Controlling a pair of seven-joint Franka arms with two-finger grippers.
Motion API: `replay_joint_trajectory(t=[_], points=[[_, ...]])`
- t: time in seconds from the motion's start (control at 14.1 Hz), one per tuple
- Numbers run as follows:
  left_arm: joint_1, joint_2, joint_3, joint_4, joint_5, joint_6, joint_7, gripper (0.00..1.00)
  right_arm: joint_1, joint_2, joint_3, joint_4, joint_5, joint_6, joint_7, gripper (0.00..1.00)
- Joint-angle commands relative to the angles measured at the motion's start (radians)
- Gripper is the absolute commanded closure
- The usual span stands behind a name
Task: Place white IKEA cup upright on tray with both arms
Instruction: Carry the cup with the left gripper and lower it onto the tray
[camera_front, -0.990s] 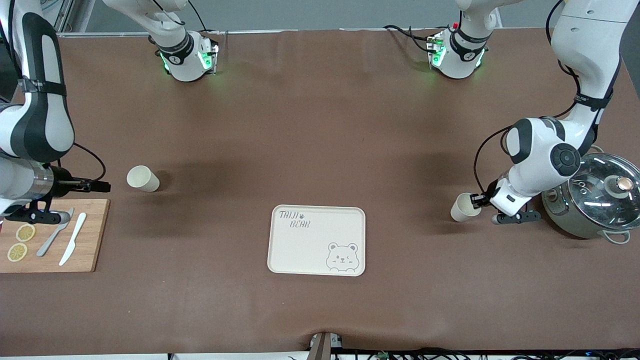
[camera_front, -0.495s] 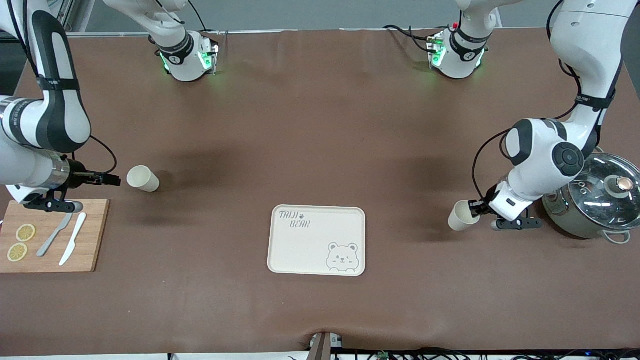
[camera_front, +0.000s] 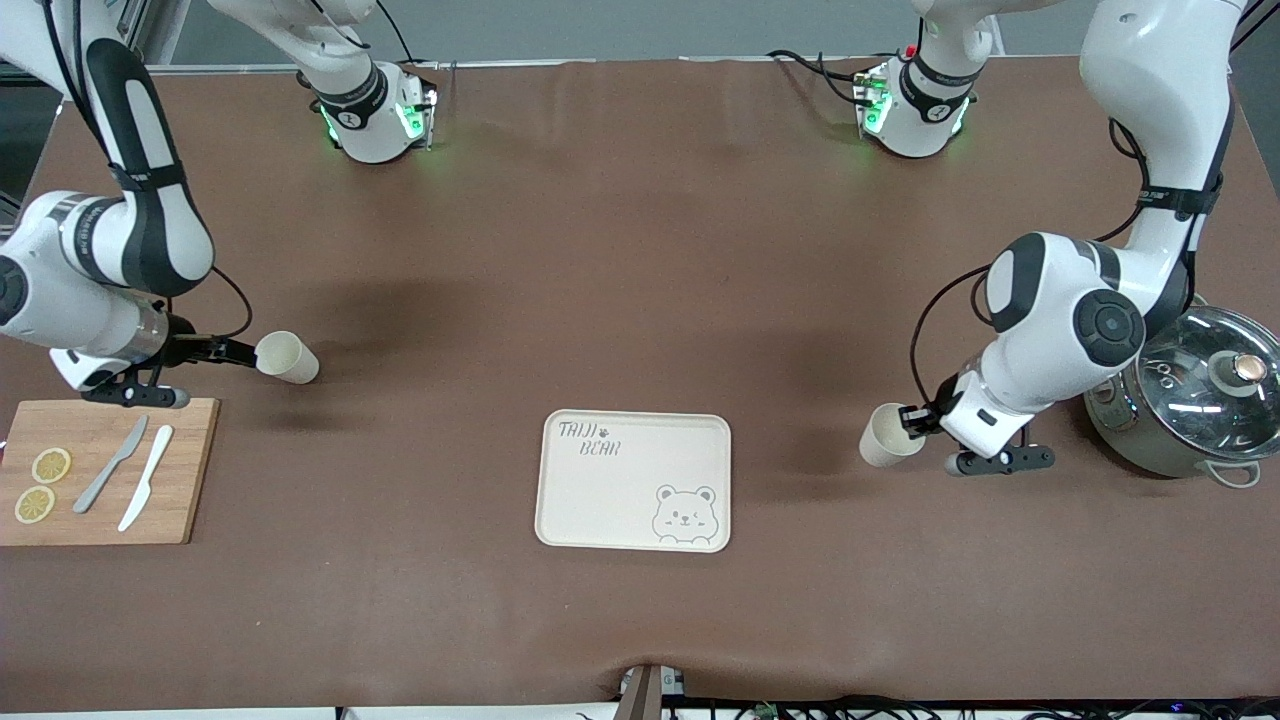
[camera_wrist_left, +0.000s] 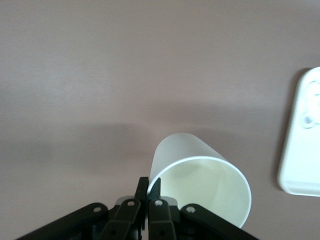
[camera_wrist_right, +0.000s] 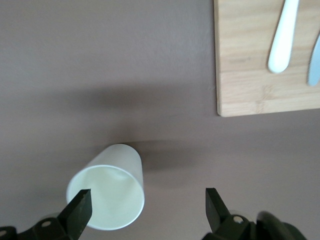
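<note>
Brown covering runs across the whole desk (camera_front: 640, 250), and I go from it down to the smaller things. My left arm reaches in from its end of the desk, beside the steel pot (camera_front: 1190, 405), and its left tool (camera_front: 912, 420) is pinched shut on the rim of one white cup (camera_front: 885, 436), one finger inside the wall and one outside. I judge that rim grip is chosen so the cup can be kept mouth-up as it goes down. That cup hangs tilted, mouth up, over bare desk between the pot and the tray (camera_front: 634, 481).

At the right arm's end, the wooden cutting board (camera_front: 100, 470) carries two knives and lemon slices, so I keep the arm just clear of it. My right tool (camera_front: 240, 353) is spread wide at the mouth of the second cup (camera_front: 286, 357), which stands upright, farther from the front camera than the board. It grips nothing yet; I read it as lining up on the rim.

The tray lies empty, midway between both cups.
</note>
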Motion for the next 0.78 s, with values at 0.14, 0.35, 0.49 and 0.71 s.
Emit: replay_joint_trajectory(t=[0.14, 0.35, 0.49, 0.71], points=[[-0.124, 0.122, 0.002, 0.200, -0.021, -0.035, -0.191, 1.00, -0.016, -0.054, 0.013, -0.121, 0.042, 0.067, -0.039, 0.05], [-0.195, 0.168, 0.002, 0.243, -0.018, -0.035, -0.340, 1.00, -0.018, -0.049, 0.012, -0.124, 0.057, 0.073, -0.039, 0.47], [-0.256, 0.213, 0.006, 0.291, -0.009, -0.034, -0.401, 1.00, -0.019, -0.040, 0.012, -0.127, 0.063, 0.106, -0.039, 0.60], [-0.319, 0.248, 0.031, 0.317, -0.004, -0.031, -0.461, 1.00, -0.016, -0.039, 0.012, -0.145, 0.082, 0.142, -0.039, 0.88]])
